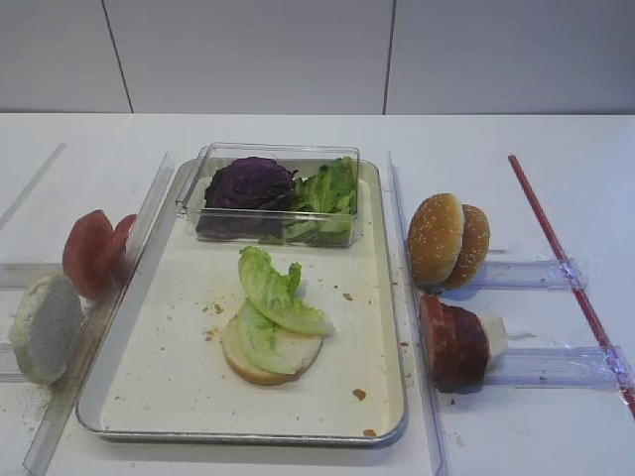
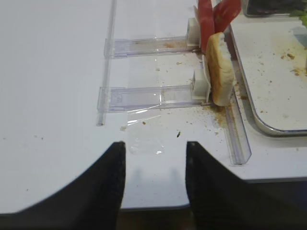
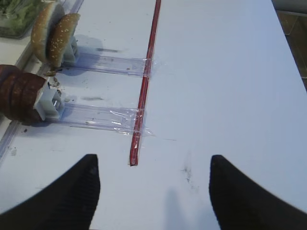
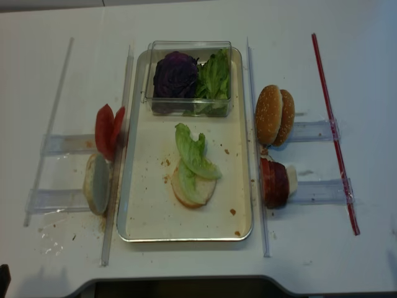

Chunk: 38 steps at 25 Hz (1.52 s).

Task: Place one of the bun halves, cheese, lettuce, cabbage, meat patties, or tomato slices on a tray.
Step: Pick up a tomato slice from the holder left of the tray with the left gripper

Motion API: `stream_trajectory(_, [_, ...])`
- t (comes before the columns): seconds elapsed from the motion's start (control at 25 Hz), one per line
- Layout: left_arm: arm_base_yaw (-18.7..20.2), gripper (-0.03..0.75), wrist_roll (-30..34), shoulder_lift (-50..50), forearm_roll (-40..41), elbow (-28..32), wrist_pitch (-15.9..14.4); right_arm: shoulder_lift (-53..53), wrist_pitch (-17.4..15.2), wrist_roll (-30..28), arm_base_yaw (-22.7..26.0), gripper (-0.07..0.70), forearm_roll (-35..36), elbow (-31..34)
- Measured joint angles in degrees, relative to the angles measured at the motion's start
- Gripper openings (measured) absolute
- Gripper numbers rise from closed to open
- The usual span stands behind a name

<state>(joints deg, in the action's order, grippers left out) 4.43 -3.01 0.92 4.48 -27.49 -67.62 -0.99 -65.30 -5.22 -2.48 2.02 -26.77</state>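
The tray holds a pale bun half with lettuce lying on it. Purple cabbage and more lettuce fill a clear box at the tray's back. Tomato slices and another pale bun half stand on edge left of the tray. Sesame bun halves and meat patties stand to its right. Cheese is out of view. My left gripper is open and empty over the table's front edge. My right gripper is open wide over bare table.
Clear plastic rails with white end blocks hold the upright food on both sides. A red strip runs along the right. Long clear guide strips flank the tray. Crumbs dot the tray and the table near the left bun.
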Motion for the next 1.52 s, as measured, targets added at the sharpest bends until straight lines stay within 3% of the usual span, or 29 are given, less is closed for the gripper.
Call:
stream_trajectory(0.2, [0.0,0.302,0.0,0.0,-0.3,0.0,0.0,0.0,0.0,-0.1,0.0,0.500,0.0,0.0])
stream_trajectory(0.4, [0.0,0.386,0.0,-4.8,-1.9,-3.4,-2.6,0.0,-0.1,-0.1,0.0,0.500,0.0,0.0])
stream_trajectory(0.56, [0.0,0.418,-1.4,-12.8,-2.5,-8.3,-4.9,0.0,-0.1,-0.1,0.0,0.500,0.0,0.0])
stream_trajectory(0.92, [0.1,0.424,-4.1,-32.0,-3.9,-22.9,-5.2,0.0,-0.1,-0.1,0.0,0.500,0.0,0.0])
stream_trajectory(1.24, [3.1,0.424,-2.6,-53.3,-4.5,-34.6,-4.7,0.0,-0.1,-0.1,0.0,0.500,0.0,0.0])
stream_trajectory(1.52, [7.6,0.424,-2.6,-67.1,-4.5,-40.6,-4.2,0.0,-0.1,-0.1,0.0,0.500,0.0,0.0])
